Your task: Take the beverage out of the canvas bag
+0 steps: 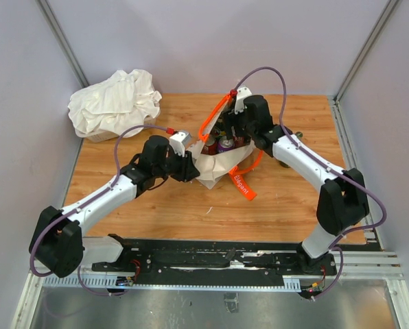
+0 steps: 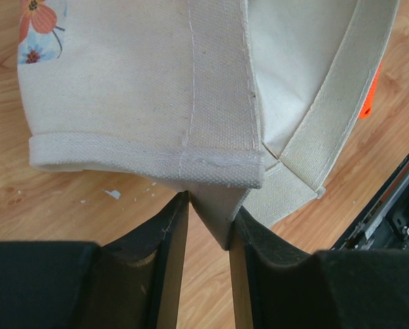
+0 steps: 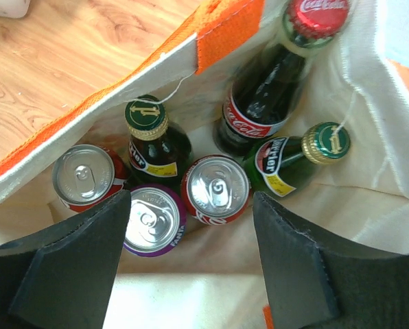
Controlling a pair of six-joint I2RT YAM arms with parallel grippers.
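Inside the bag [image 1: 215, 164], whose rim fold the left gripper [image 2: 210, 209] is clenched on, six drinks [image 1: 224, 142] stand packed tight. Over them the right gripper [image 3: 191, 199] hangs spread open, straddling a red can [image 3: 215, 188] and a purple can [image 3: 153, 219], so a finger may strike a lid or tip a bottle [image 3: 259, 103]. The thin pinch could also slip.

White cloth bundle [image 1: 115, 103] at ten o'clock on the wooden table [image 1: 156, 205]. Tiny white flecks [image 2: 113, 195] at eight o'clock in the left wrist view, possibly crumbs.
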